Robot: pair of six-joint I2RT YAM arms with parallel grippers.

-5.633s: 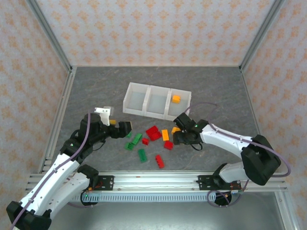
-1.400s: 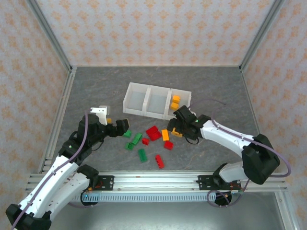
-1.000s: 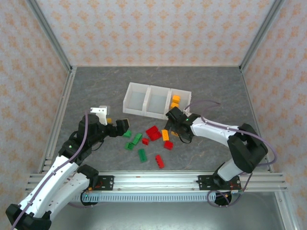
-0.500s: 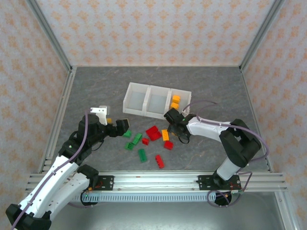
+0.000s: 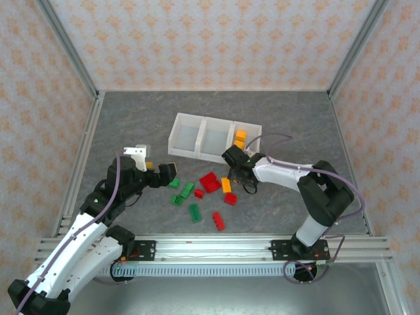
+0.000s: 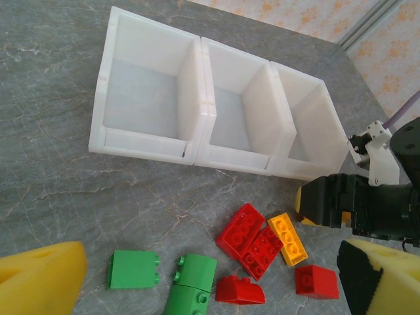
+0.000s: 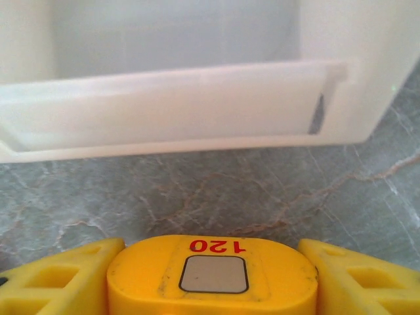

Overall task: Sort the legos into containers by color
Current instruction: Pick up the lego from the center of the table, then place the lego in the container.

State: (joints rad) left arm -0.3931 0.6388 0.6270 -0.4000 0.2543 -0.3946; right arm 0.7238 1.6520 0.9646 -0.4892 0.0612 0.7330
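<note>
Right claw (image 5: 231,172) near studded red, green, orange legos (image 6: 244,227)

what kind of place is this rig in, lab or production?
Likely a lab test cell, not production: two arms on an aluminium rail, patterned wall panels boxing in a small grey table, toy bricks and bins as the workload.

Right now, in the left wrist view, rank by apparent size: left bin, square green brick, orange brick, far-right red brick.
1. left bin
2. square green brick
3. orange brick and far-right red brick: these look about alike, so no ranking.
</note>
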